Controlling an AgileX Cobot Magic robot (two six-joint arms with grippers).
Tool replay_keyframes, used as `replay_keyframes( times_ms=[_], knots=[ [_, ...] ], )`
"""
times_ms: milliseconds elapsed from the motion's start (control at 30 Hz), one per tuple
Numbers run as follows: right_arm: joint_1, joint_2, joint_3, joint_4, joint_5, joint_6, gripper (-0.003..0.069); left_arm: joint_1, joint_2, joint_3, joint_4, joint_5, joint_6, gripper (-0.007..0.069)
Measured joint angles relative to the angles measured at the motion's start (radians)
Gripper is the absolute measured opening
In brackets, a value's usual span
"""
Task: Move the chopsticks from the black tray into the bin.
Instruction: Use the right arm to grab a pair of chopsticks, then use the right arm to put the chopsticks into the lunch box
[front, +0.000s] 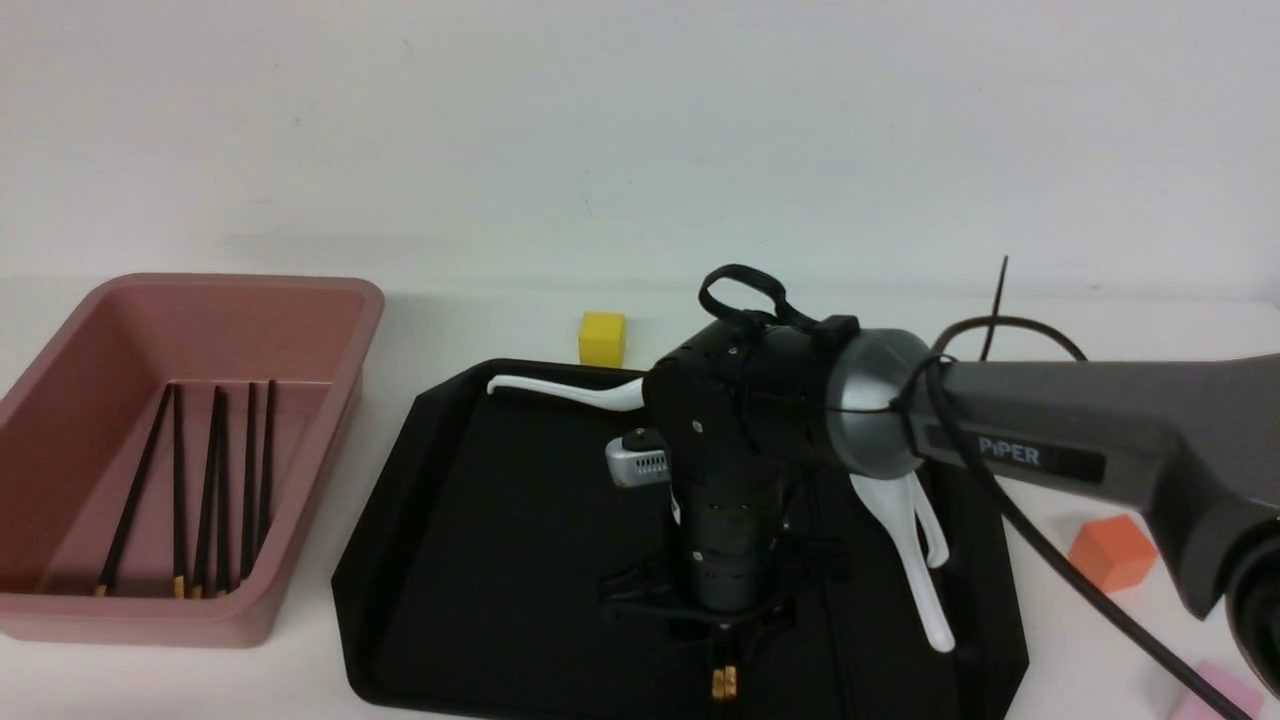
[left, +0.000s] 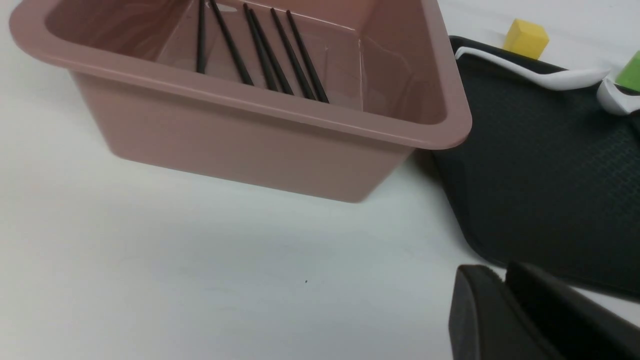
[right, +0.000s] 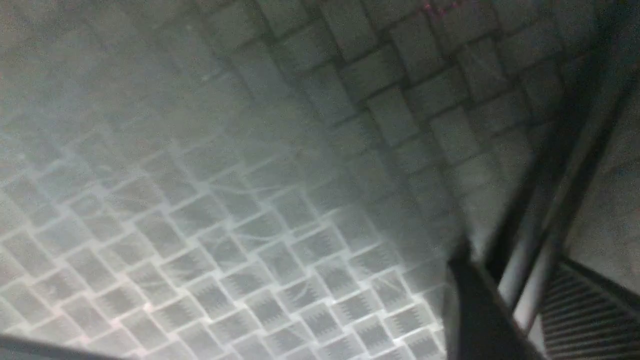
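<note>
While my right gripper (front: 725, 645) is hovering over the black tray (front: 500, 560), its fingers (right: 472, 312) are straddling the chopsticks (right: 550, 225); clamping or not, I cannot tell. A white table (front: 1050, 320) is lying beneath.

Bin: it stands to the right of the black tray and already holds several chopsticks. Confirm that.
The side is wrong. The bin stands to the left of the black tray, as the front view shows. It does already hold several chopsticks.
</note>
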Motion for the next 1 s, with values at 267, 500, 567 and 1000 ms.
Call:
replay_keyframes(
  times_ms=[267,500,567,1000],
  knots=[
    [0.0,-0.009,-0.003,-0.006,0.059,-0.015,0.0147,0.0,0.0,0.0,0.0,0.0,0.0,0.0089],
    [-0.005,-0.098,0.01,-0.006,0.161,-0.07,0.0147,0.0,0.0,0.0,0.0,0.0,0.0,0.0093],
    [-0.005,-0.141,0.01,-0.006,0.164,-0.097,0.0147,0.0,0.0,0.0,0.0,0.0,0.0,0.0094],
    [0.009,-0.29,-0.171,0.333,-0.008,-0.383,0.0147,0.0,0.0,0.0,0.0,0.0,0.0,0.0097]
  ],
)
